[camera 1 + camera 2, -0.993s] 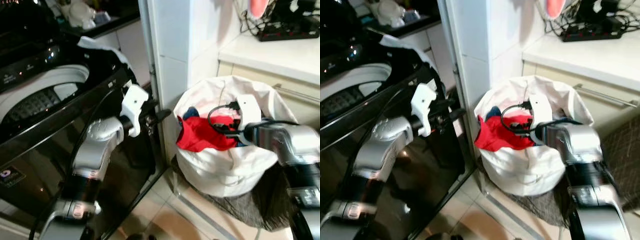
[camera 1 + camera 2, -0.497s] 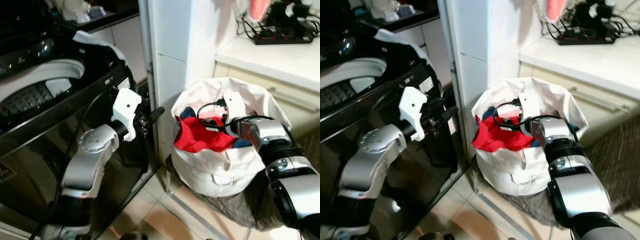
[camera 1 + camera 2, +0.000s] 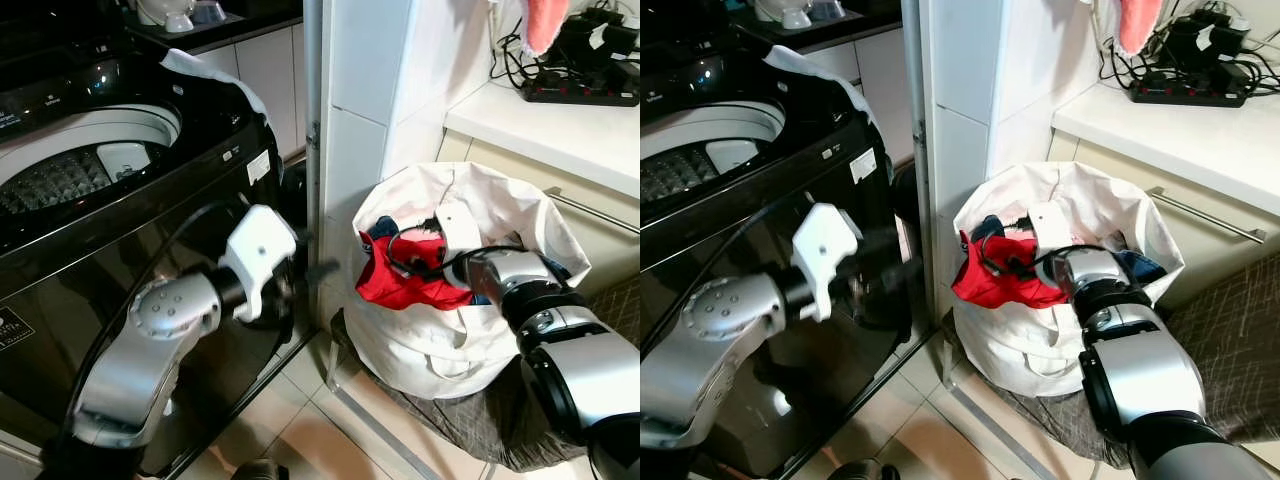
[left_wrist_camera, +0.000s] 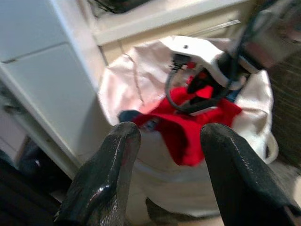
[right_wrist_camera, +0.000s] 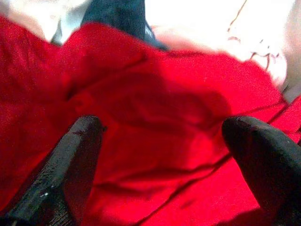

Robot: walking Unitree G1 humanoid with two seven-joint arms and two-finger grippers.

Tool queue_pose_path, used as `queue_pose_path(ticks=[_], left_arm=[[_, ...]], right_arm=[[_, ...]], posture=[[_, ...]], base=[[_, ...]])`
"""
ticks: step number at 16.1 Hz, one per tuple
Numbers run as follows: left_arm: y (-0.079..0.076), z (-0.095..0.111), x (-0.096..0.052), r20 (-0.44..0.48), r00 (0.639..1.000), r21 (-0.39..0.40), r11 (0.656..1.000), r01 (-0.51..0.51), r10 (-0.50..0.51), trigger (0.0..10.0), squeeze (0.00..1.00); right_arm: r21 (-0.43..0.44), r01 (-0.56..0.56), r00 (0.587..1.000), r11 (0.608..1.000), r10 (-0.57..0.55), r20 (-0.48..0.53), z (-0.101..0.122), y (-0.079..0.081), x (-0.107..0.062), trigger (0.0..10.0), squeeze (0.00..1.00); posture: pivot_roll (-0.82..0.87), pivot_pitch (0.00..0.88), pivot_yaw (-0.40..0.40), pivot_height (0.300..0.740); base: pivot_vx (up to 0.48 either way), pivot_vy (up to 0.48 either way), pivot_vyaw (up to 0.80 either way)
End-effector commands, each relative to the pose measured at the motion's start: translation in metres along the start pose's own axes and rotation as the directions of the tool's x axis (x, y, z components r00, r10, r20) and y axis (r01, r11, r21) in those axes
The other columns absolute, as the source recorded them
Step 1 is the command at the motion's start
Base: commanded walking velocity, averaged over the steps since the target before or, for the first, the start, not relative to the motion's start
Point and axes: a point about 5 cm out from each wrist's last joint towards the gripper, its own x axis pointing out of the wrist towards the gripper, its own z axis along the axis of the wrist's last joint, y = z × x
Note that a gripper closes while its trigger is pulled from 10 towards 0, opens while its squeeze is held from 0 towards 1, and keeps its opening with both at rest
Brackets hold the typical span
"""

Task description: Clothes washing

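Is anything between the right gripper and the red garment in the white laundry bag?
Nothing visible. The right gripper hangs open directly over the red garment inside the white fabric laundry bag.

One washing machine (image 3: 90, 190), one laundry bag (image 3: 440, 340), two claws (image 4: 164, 155).

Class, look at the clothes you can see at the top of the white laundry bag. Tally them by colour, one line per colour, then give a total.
Red garment: 1
Dark blue garment: 1, showing on both sides of the red one; it may be more than one piece
Grey garment: 1
Total visible in the laundry bag: at least 3
The right gripper is open over the red garment.
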Motion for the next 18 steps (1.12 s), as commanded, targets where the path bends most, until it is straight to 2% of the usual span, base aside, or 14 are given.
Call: queue_pose_path(ticks=[1, 3, 4, 5, 6, 7, 8, 18], left_arm=[[-0.004, 0.003, -0.001, 0.0, 1.0, 0.007, 1.0, 0.028, -0.028, 10.0, 0.0], [-0.003, 0.008, -0.002, 0.003, 1.0, 0.001, 1.0, 0.013, -0.013, 10.0, 0.0], [-0.003, 0.01, -0.003, -0.001, 1.0, -0.002, 1.0, 0.01, -0.01, 10.0, 0.0], [-0.004, 0.01, -0.003, -0.006, 1.0, -0.007, 1.0, 0.005, -0.005, 10.0, 0.0], [-0.004, 0.009, -0.004, -0.009, 1.0, -0.012, 1.0, -0.006, 0.006, 10.0, 0.0], [-0.004, 0.009, -0.003, -0.009, 1.0, -0.016, 1.0, -0.011, 0.011, 10.0, 0.0], [-0.005, 0.009, -0.003, -0.01, 1.0, -0.02, 1.0, -0.014, 0.014, 10.0, 0.0], [-0.002, 0.011, 0.0, -0.017, 0.999, -0.025, 0.999, -0.041, 0.041, 10.0, 0.0]], right_arm=[[0.002, -0.001, 1.0, 1.0, 0.001, -0.004, -0.003, 0.001, 0.001, 10.0, 0.0], [0.013, 0.034, 0.999, 0.999, -0.034, -0.041, -0.015, -0.001, 0.003, 10.0, 0.0], [-0.007, 0.072, 0.994, 0.997, -0.072, -0.081, -0.024, -0.006, 0.004, 6.3, 0.0], [-0.008, 0.077, 0.992, 0.997, -0.077, -0.103, -0.029, -0.007, 0.004, 2.1, 0.0], [0.003, 0.069, 0.992, 0.998, -0.068, -0.107, -0.03, -0.006, 0.004, 0.4, 0.0], [0.008, 0.067, 0.992, 0.998, -0.065, -0.106, -0.03, -0.006, 0.004, 0.4, 0.0], [0.022, 0.064, 0.993, 0.998, -0.061, -0.101, -0.03, -0.006, 0.004, 0.0, 0.0], [0.076, 0.069, 0.996, 0.995, -0.065, -0.059, -0.021, -0.011, 0.001, 0.0, 0.0]], posture=[[0.17, 0.0, -0.005, 0.74], [0.17, 0.0, 0.003, 0.74], [0.17, 0.0, 0.008, 0.74], [0.17, 0.0, 0.009, 0.74], [0.17, 0.0, 0.01, 0.74], [0.17, 0.0, 0.01, 0.74], [0.17, 0.0, 0.009, 0.74], [0.17, 0.0, 0.005, 0.74]], base=[[0.0, 0.0, 0.0], [0.0, 0.0, 0.0], [0.0, 0.0, 0.0], [0.0, 0.0, 0.0], [0.0, 0.0, 0.0], [0.0, 0.0, 0.0], [0.0, 0.0, 0.0], [0.0, 0.0, 0.0]])
